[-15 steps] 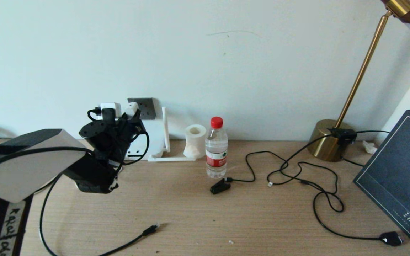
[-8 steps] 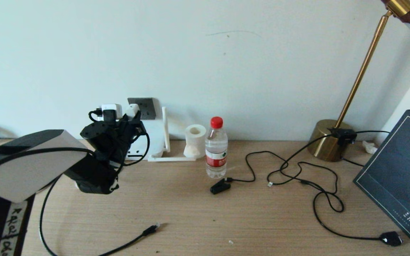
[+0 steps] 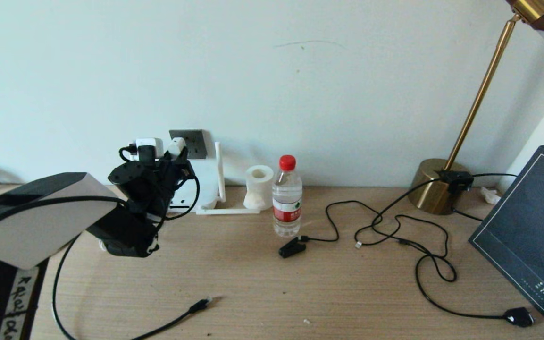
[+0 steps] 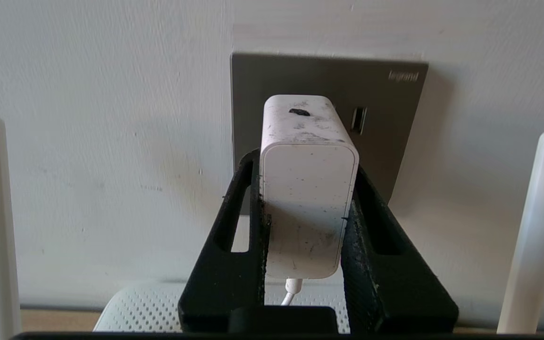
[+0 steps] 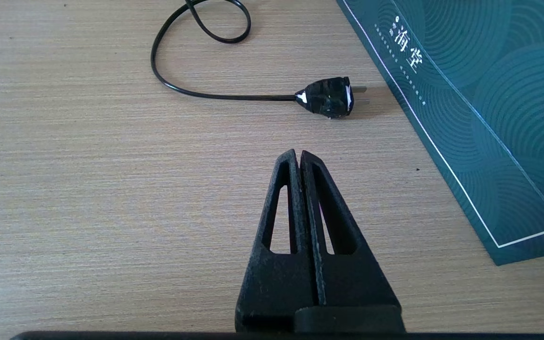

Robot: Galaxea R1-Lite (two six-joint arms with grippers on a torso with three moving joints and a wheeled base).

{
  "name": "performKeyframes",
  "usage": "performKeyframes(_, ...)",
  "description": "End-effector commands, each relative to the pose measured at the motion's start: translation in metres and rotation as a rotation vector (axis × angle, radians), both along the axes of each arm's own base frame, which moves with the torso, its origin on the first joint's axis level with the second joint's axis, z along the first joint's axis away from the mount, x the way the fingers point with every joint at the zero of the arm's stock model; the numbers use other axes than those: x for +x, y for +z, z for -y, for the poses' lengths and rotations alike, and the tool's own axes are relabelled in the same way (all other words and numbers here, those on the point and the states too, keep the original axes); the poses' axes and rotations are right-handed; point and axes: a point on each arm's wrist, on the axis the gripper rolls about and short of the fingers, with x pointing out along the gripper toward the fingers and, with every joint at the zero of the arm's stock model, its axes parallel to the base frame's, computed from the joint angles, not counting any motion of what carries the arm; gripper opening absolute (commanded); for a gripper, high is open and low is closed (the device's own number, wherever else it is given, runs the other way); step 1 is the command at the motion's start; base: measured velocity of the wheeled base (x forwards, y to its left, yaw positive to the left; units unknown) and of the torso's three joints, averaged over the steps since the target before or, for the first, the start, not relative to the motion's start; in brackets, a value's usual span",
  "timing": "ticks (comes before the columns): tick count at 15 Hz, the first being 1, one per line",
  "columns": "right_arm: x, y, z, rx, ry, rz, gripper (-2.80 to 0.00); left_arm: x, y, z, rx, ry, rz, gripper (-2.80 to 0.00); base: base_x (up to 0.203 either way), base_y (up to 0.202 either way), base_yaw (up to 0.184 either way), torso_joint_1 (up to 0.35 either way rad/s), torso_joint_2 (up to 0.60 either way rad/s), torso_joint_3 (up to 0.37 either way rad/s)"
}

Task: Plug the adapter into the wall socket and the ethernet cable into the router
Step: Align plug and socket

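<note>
I have the left hand [image 4: 307,222] clamped on the adapter's [image 4: 305,189] sides, leaving its front free to press at the wall socket [image 4: 385,118]. The block hides its pins, so I cannot tell whether they are seated. Just below the socket stands the router [image 4: 158,307], its ports hidden. The right hand [image 5: 300,158], clenched empty, hovers over the desk [image 5: 87,165], far off.

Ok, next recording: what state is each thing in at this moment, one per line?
Adapter: gripped, held against the wall socket.
Wall socket: adapter in front of it; whether seated, cannot tell.
Left end effector: shut on the adapter.
Right end effector: shut, empty, above the desk.
Ethernet cable: loose on the desk, unplugged.
Router: below the socket, two antennas upright, one lying flat.
Water bottle: upright, capped.
Black plug: lying unplugged.
</note>
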Motion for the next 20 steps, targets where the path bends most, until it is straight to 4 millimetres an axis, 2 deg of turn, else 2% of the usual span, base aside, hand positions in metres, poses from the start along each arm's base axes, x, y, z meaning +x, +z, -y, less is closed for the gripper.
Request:
performKeyframes(1,0.0001,0.0001,0.0,0.0,0.0,0.0,-2.8,0.0009,-0.0007,0.0019,0.013,0.004,0.009,-2.8,0.0,0.0,0.0,0.0,0.0,0.0)
performKeyframes(20,0.0001,0.0001,0.0,0.0,0.0,0.0,-2.8,0.004,0.0009,0.0037,0.025,0.006,0.024,-2.8,0.0,0.0,0.0,0.0,0.0,0.0)
